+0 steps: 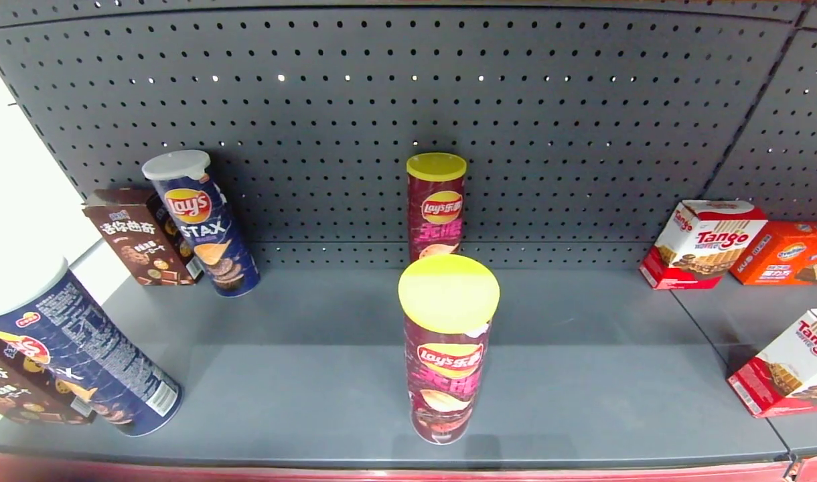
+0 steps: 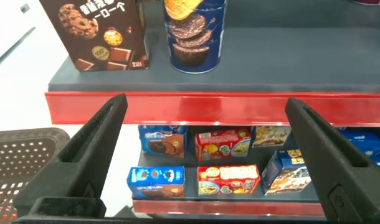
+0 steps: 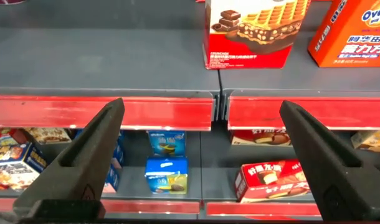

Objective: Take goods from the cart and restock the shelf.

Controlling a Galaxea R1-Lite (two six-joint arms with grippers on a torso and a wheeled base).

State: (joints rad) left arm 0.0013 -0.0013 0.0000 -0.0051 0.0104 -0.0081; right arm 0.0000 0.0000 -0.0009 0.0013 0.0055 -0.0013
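Both arms sit in front of the shelf (image 1: pixel 582 375) with nothing in hand: the left gripper (image 2: pixel 205 102) has its jaws spread wide and empty, and the right gripper (image 3: pixel 202 104) is the same, wide apart and holding nothing. So I judge the step in hand is a fetch from the cart, and the dark mesh basket (image 2: pixel 25 155) low beside the left gripper is probably it. I'd turn to that basket, choose an item that matches a row, grip it squarely around its middle, and carry it upright into the bare stretch of deck, clear of the front purple can (image 1: pixel 449 348) standing near the edge. The head view gives me the shelf top: that can, a rear purple can (image 1: pixel 436 207) at the back panel, a blue can (image 1: pixel 204 221) to the left, a wafer box (image 1: pixel 706 244) to the right. The wrist views add the red front lip (image 3: pixel 103 112), the stocked lower tiers (image 2: pixel 221 162) and the basket.
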